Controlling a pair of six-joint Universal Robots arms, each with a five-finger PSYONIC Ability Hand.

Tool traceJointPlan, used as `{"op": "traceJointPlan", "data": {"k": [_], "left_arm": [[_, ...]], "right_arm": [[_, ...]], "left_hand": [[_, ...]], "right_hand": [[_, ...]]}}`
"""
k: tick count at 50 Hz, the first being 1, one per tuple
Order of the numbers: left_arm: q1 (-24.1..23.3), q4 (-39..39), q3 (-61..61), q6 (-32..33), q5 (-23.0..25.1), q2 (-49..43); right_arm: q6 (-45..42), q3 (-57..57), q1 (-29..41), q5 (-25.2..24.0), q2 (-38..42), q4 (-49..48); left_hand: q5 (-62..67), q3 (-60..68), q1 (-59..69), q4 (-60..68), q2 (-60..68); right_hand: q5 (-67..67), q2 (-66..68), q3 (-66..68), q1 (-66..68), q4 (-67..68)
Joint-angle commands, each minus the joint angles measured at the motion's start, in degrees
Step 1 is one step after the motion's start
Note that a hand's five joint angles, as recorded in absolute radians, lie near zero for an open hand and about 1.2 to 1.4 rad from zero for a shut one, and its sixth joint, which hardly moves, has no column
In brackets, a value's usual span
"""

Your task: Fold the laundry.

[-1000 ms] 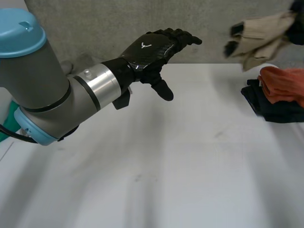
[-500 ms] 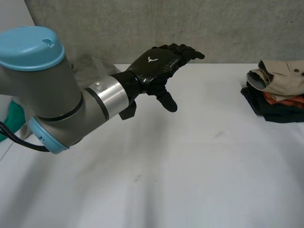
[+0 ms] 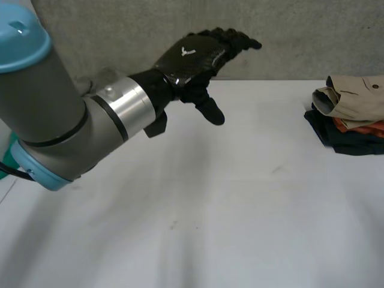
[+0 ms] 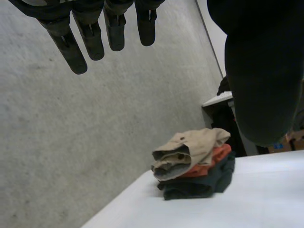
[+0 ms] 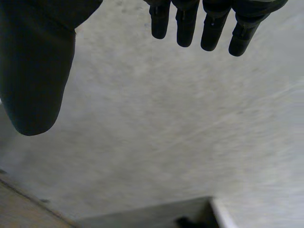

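A small pile of folded clothes (image 3: 351, 120) is seen on the white table (image 3: 240, 210), at its right side and close to its far edge. The pile is made of three pieces stacked one on top of the other: a dark piece (image 3: 345, 143) is spread flat at the bottom, an orange piece (image 3: 360, 125) is pressed in the middle, and a tan piece (image 3: 354, 96) is laid on top. The tan piece is folded thick, and its rounded end is turned toward the middle of the table.
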Motion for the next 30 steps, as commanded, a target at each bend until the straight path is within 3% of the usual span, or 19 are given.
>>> {"op": "traceJointPlan", "data": {"k": [1, 2, 5, 8, 9, 13, 17, 23, 30], "left_arm": [[3.35, 0.21, 1.96, 0.21, -6.60, 1.35], [5.45, 0.12, 2.57, 0.55, -10.45, 1.35], [9.22, 0.12, 2.93, 3.52, -15.21, 1.18], [13.10, 0.21, 2.84, 8.98, -17.42, 0.39], [15.90, 0.38, 2.84, 13.61, -17.69, -0.92], [22.67, 1.87, 3.72, 23.81, -17.43, -7.93], [27.60, 2.49, 6.44, 29.28, -16.30, -15.58], [32.88, 2.67, 7.50, 31.85, -11.37, -21.49], [35.00, 2.84, 5.40, 32.02, -12.24, -22.02]], "right_arm": [[9.21, 7.24, 11.80, 1.60, -12.12, -15.91], [10.54, 8.84, 13.21, 1.16, -13.63, -17.68], [14.67, 16.20, 20.31, -1.73, -18.02, -23.21], [15.04, 21.92, 27.86, -4.28, -19.35, -24.55], [14.87, 23.34, 29.99, -4.81, -19.44, -24.55], [12.06, 29.50, 37.91, -5.08, -19.00, -22.19], [6.61, 34.24, 41.08, -3.94, -17.95, -17.97], [1.16, 38.81, 45.74, 0.44, -14.35, -14.62], [1.42, 41.55, 46.27, 2.21, -13.82, -15.06]], "left_hand": [[1.54, 2.69, 2.77, 2.48, 2.48], [0.71, 1.85, 1.93, 1.64, 1.65], [0.37, 1.51, 1.59, 1.30, 1.31], [0.03, 1.17, 1.25, 0.97, 0.97], [-0.31, 0.84, 0.92, 0.63, 0.64], [-0.14, 1.00, 1.08, 0.79, 0.80], [0.36, 1.50, 1.59, 1.30, 1.30], [0.87, 2.01, 2.09, 1.80, 1.81], [1.88, 3.02, 3.10, 2.81, 2.82]], "right_hand": [[-2.64, -2.29, -2.20, -3.06, -2.12], [-2.64, -2.29, -2.20, -3.06, -2.12], [-2.64, -2.29, -2.20, -3.06, -2.12], [-2.64, -2.29, -2.20, -3.06, -2.12], [-2.64, -2.29, -2.20, -3.06, -2.12], [-2.64, -2.29, -2.20, -3.06, -2.12], [-2.64, -2.29, -2.20, -3.06, -2.12], [-2.64, -2.29, -2.20, -3.06, -2.12], [-2.64, -2.29, -2.20, -3.06, -2.12]]}}
